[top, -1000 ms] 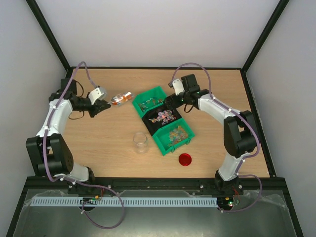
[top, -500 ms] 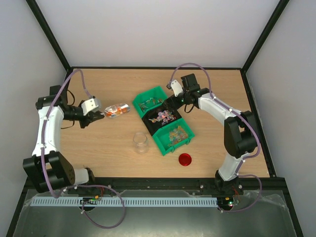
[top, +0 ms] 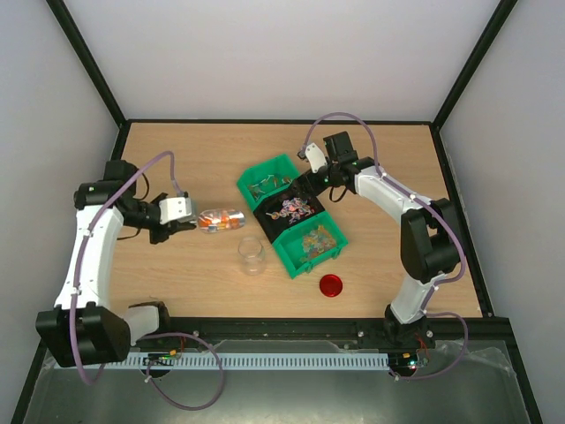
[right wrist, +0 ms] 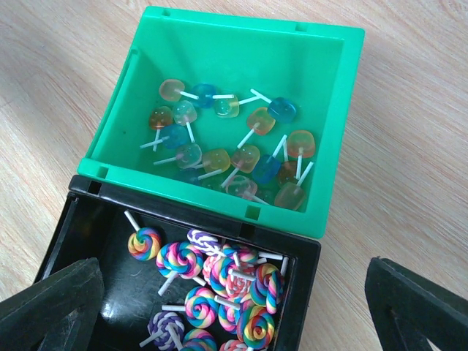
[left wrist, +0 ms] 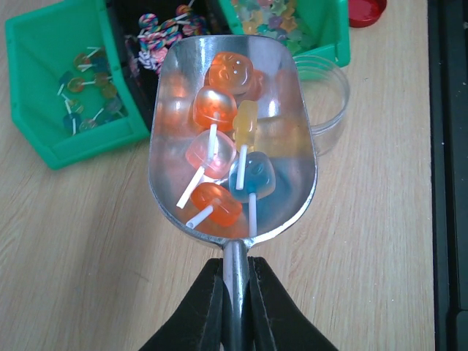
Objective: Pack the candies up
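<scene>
My left gripper [top: 184,225] [left wrist: 235,267] is shut on the handle of a metal scoop [top: 221,220] [left wrist: 234,131]. The scoop carries several candies [left wrist: 216,110]: orange, pink, yellow and blue jelly lollipops on white sticks. It hangs level over the wood, just left of and beyond the small clear jar [top: 252,254] [left wrist: 325,95], which stands upright with nothing in it. My right gripper [top: 305,181] [right wrist: 234,270] is open above the bins, nothing between its fingers [right wrist: 51,307].
Three bins stand in a diagonal row: a green bin [top: 263,165] [right wrist: 219,197] of jelly lollipops, a black bin [top: 260,216] [right wrist: 306,297] of swirl lollipops, and a near green bin [top: 291,263] of small star-shaped pieces. A red round lid [top: 331,285] [left wrist: 365,9] lies near the front.
My left arm has carried the loaded scoop away from the far green bin, toward the near edge and closer to the jar. The right arm has barely moved.
</scene>
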Motion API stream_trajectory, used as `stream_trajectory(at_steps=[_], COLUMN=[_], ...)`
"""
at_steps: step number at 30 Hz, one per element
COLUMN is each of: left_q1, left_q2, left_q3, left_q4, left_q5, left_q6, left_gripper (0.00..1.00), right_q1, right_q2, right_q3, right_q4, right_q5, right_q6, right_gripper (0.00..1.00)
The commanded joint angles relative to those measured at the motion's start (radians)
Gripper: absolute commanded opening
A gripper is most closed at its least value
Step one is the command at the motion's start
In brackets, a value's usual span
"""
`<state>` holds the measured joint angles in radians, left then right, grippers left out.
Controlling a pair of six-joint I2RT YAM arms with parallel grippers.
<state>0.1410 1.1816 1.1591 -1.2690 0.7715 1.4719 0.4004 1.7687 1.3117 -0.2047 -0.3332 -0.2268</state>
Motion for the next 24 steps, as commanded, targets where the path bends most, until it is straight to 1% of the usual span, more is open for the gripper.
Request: stream_trajectory(at_steps=[1,10,16,24], left_q1=[-0.052,-0.117,-0.139,-0.192], left_q2=[-0.038,-0.086,-0.094,-0.072], left_q3=[-0.02,-0.053,-0.065,-0.058], left_q4=[-0.027,-0.026,-0.024,0.0], left_q5=[0.002,-0.048,-0.088,-0.139], left_q6=[0.024,0.045,0.05,-0.006], left_gripper=[0.02,0.02,0.02,0.02], right_q1=[-0.002,-0.002,-0.001,-0.002], right_q2=[-0.043,-0.059,-0.06,-0.063], right_q3=[-0.009,-0.033,-0.045,-0.052], right_q4=[-0.024,-0.018,-0.006,-0.001], right_q5=[-0.015,-0.018,-0.018,-0.014], right_q6=[0.0,0.008,0.018,0.026], right_gripper=[0.99,0.99,0.99,0.99])
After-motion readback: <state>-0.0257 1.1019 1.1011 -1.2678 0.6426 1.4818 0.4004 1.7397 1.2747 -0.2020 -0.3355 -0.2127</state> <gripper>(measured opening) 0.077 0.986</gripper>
